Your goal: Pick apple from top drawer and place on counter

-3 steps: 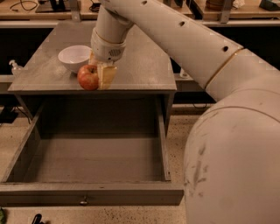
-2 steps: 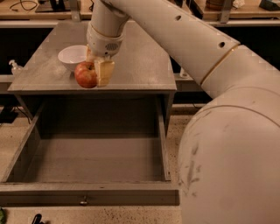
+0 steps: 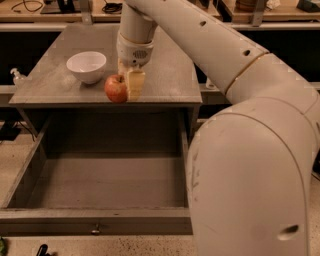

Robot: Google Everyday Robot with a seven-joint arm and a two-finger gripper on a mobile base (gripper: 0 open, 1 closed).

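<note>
Grey metal fills the near part of your view: the top drawer [image 3: 100, 180] stands pulled out toward you, its flat front panel lowest in the picture with one small round knob [image 3: 95, 230] near the middle. You see the inside of the drawer down to its bare floor. At the near right, the big pale body of the robot arm [image 3: 250, 150] covers the right end of the drawer and rises toward the far left.

Just behind the drawer you find the counter [image 3: 170, 75], a dull grey top with pale scuffed patches. The apple [image 3: 115, 88] is just above this counter, very close to its near edge and a little left of the middle; it is red with some yellow and its stem points up. The gripper [image 3: 127, 84] comes down from above at the end of the arm and is closed on the apple: one pale finger [image 3: 135, 85] presses on the right side of the fruit, and the other is mostly hidden behind it.

Farther back and to the left, a white bowl [image 3: 86, 66] stands upright on the counter, near the apple but apart from it. Beyond the left edge of the counter you see a small clear bottle [image 3: 17, 76]. At the far end runs a light wooden workbench [image 3: 40, 17] with dark cables [image 3: 30, 6] on it.
</note>
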